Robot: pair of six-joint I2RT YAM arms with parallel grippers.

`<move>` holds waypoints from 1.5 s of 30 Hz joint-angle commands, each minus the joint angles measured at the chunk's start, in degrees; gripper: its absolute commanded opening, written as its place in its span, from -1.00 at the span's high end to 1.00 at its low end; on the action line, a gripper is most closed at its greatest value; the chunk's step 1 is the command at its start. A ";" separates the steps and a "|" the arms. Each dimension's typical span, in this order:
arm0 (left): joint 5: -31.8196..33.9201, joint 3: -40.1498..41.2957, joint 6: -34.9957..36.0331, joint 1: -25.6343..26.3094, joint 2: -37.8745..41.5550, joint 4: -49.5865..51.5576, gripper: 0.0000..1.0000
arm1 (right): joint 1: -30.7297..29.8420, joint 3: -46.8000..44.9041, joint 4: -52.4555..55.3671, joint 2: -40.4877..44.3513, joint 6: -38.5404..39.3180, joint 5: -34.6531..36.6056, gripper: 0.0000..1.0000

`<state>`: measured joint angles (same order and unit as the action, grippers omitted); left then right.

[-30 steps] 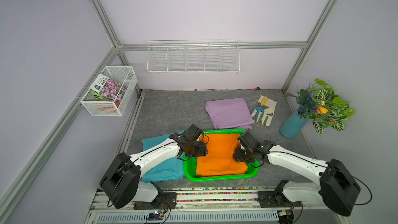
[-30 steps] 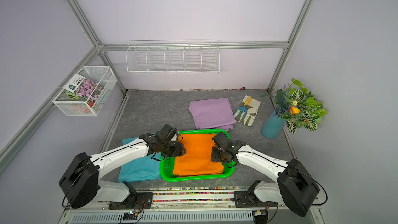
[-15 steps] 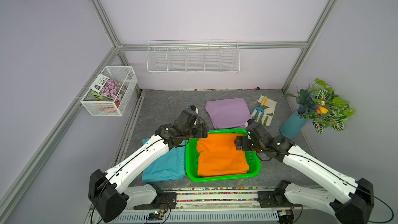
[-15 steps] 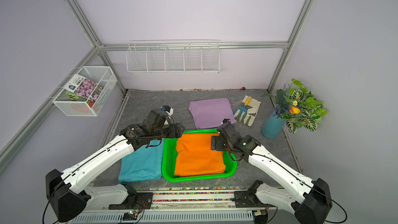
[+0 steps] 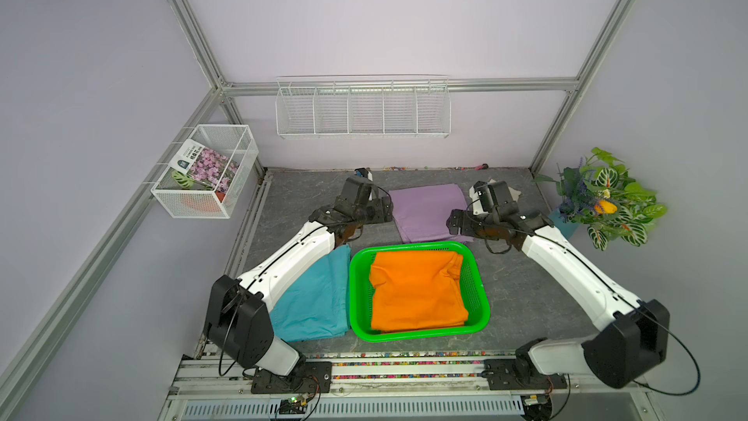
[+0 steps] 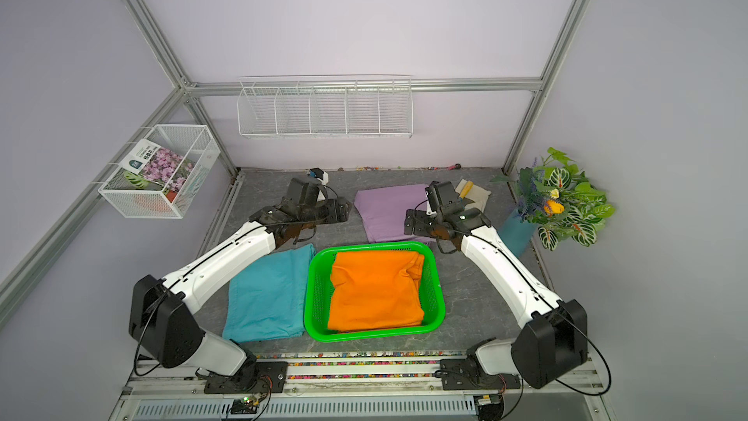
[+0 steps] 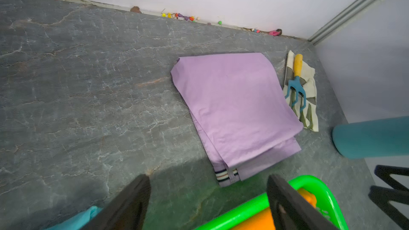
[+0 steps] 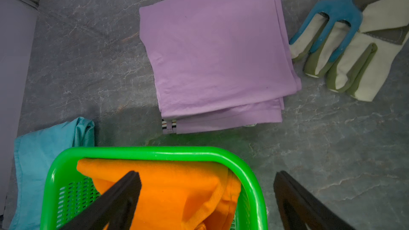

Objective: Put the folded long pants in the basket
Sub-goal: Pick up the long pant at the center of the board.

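Left wrist: left hand [image 7: 208, 177] agape, aloft.

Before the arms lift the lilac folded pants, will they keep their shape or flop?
Probably flop: the lilac pants are thin cloth in loose stacked layers, so a one-edge pinch may unfold them. Their matte surface seems unlikely to slip.

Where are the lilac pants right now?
In both top views, the lilac pants lie flat on the table behind the green basket, with the gardening gloves to their right.
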<state>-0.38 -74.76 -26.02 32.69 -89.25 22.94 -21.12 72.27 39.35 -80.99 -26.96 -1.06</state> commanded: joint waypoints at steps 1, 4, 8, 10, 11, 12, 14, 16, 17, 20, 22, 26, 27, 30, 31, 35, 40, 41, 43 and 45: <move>-7.40 -4.16 1.61 -3.37 -4.01 -4.75 -0.75 | 2.08 2.69 -0.79 -4.12 3.13 -2.00 -0.95; -10.73 -8.47 3.92 -5.11 -9.10 -4.67 -0.76 | 4.33 4.50 -2.23 -8.15 3.35 -3.11 -0.94; -13.55 -15.21 5.60 -6.21 -17.02 -1.78 -0.80 | 7.08 7.90 -2.61 -14.24 3.41 -4.69 -0.93; -14.81 -17.91 5.59 -6.73 -20.88 -0.09 -0.80 | 8.16 10.36 -1.87 -17.78 3.86 -5.97 -0.92; -15.64 -18.43 5.24 -7.05 -22.61 0.09 -0.80 | 8.62 12.12 -1.09 -19.94 4.88 -6.84 -0.90; -16.46 -18.63 4.87 -7.32 -23.89 0.00 -0.81 | 8.88 13.69 -0.25 -21.77 5.26 -7.22 -0.90; -17.87 -18.52 4.04 -8.09 -26.38 -0.09 -0.81 | 9.24 16.85 0.51 -25.97 6.22 -8.37 -0.88; -19.34 -18.32 3.45 -8.81 -28.46 -0.31 -0.81 | 9.26 18.86 0.12 -29.00 6.54 -8.75 -0.85; -20.57 -18.11 3.17 -9.10 -29.50 -0.53 -0.81 | 9.26 19.64 -0.39 -30.57 6.91 -9.27 -0.83; -24.06 -18.58 3.17 -9.40 -32.34 -1.39 -0.88 | 9.26 22.28 -0.75 -34.33 7.43 -9.49 -0.80; -26.47 -19.44 2.70 -9.40 -34.25 -2.26 -0.88 | 9.39 23.13 -1.42 -36.38 7.15 -9.68 -0.80; -29.66 -20.29 1.19 -9.31 -37.20 -4.00 -0.87 | 9.70 23.57 -3.01 -39.70 5.89 -11.81 -0.78; -30.01 -20.38 0.53 -9.31 -37.80 -4.21 -0.87 | 9.69 23.59 -3.22 -40.32 5.71 -12.02 -0.77; -31.82 -21.43 -0.42 -9.26 -39.94 -4.35 -0.85 | 9.70 23.63 -3.64 -41.74 5.21 -12.60 -0.76; -32.28 -21.78 -0.89 -9.22 -40.76 -4.28 -0.84 | 9.70 23.66 -3.73 -42.15 4.97 -12.80 -0.75; -31.64 -24.52 -1.58 -8.53 -43.78 -1.91 -0.81 | 9.70 23.32 -4.07 -43.35 4.20 -13.37 -0.74; -30.43 -27.42 -2.33 -6.81 -47.07 -0.18 -0.79 | 9.70 23.00 -5.02 -44.58 3.52 -15.73 -0.71; -30.22 -27.75 -2.78 -6.61 -47.54 -0.26 -0.78 | 9.70 23.09 -5.24 -44.88 3.59 -16.60 -0.71; -30.33 -28.62 -3.64 -6.31 -48.62 -0.48 -0.75 | 9.61 23.15 -5.45 -45.42 3.58 -17.73 -0.70; -30.90 -29.50 -4.50 -6.02 -49.66 -1.00 -0.72 | 9.61 23.18 -5.50 -45.74 3.53 -18.16 -0.70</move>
<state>-31.53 -103.83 -28.73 26.00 -135.13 19.27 -11.27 95.18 34.50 -123.85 -22.70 -15.99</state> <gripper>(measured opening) 0.861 0.849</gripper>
